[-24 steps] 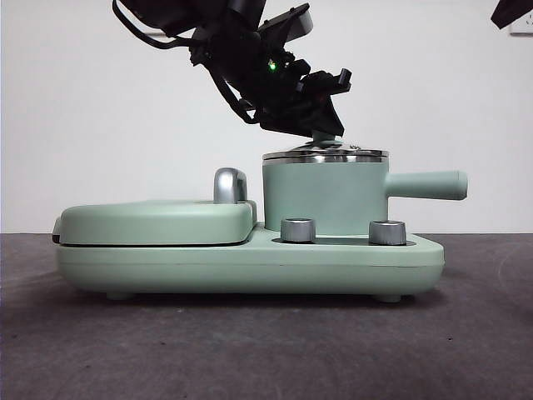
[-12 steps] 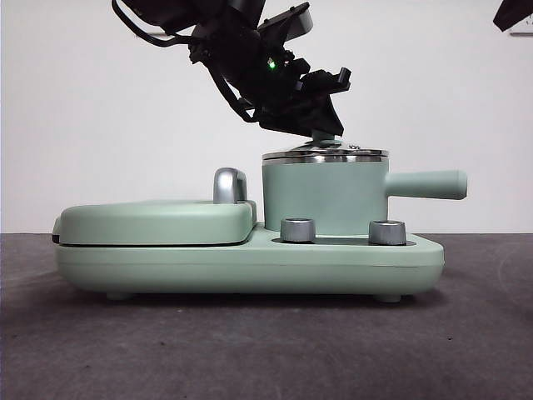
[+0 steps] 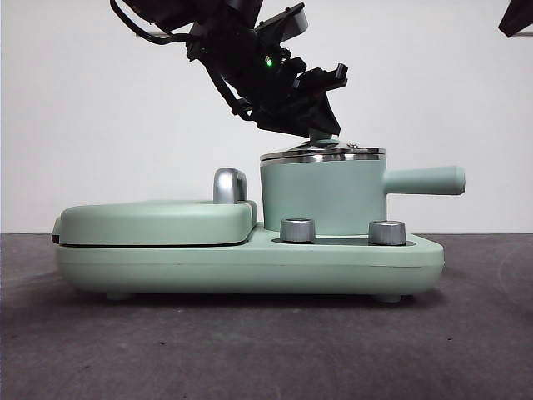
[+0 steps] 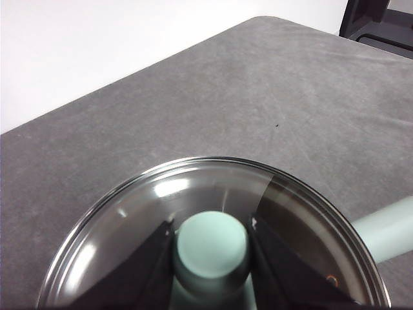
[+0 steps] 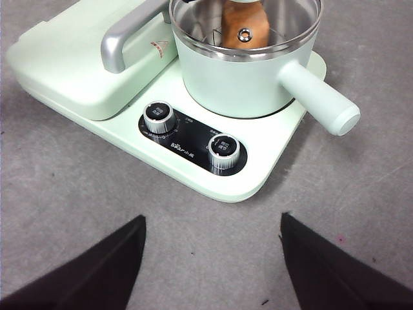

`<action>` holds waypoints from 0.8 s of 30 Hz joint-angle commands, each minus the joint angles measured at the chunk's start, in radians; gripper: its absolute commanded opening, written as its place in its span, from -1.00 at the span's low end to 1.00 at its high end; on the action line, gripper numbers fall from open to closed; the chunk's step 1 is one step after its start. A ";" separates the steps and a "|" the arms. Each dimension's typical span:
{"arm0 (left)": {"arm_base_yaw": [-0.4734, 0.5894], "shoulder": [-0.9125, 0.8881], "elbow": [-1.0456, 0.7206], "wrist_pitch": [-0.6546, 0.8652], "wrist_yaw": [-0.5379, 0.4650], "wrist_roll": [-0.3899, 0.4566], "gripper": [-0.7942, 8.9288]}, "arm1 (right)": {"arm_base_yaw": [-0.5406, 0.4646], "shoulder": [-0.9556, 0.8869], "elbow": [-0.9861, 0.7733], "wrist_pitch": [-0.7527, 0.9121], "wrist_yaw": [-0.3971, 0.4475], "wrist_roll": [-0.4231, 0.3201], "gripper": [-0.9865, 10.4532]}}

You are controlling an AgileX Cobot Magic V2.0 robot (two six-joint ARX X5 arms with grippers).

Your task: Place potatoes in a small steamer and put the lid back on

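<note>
**Lid seated, release comes next**

Your left pincer [image 4: 210, 248] is clamped on the knob of the lid [image 3: 322, 154], which sits on the rim of the small steamer [image 3: 321, 198]. The potato [image 5: 244, 24] lies inside that steamer, under the glass. Next, I judge, you should part the jaws and lift straight up. Your right pincer [image 5: 213, 258] waits spread wide and empty, well apart from the steamer, over the tabletop [image 5: 77, 194].

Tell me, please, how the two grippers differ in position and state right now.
The left gripper is at the steamer, while the right gripper hangs apart above the table in front of the cooker. The left gripper's jaws are shut on the lid knob; the right gripper's stand wide open, holding nothing. Both have black jaws.
</note>
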 commanded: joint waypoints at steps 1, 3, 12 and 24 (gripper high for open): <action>-0.001 0.034 -0.006 -0.044 -0.006 -0.032 -0.81 | 0.009 0.004 0.004 -0.002 0.000 -0.004 -0.26; -0.004 0.034 -0.006 -0.029 -0.006 -0.032 -0.78 | 0.009 0.004 0.004 -0.012 0.000 -0.004 -0.26; -0.006 0.034 -0.006 0.067 -0.006 -0.031 -0.48 | 0.009 0.004 0.004 -0.048 0.001 -0.004 -0.26; -0.006 0.034 0.000 0.082 -0.006 -0.033 -0.18 | 0.009 0.004 0.004 -0.050 0.001 -0.004 -0.26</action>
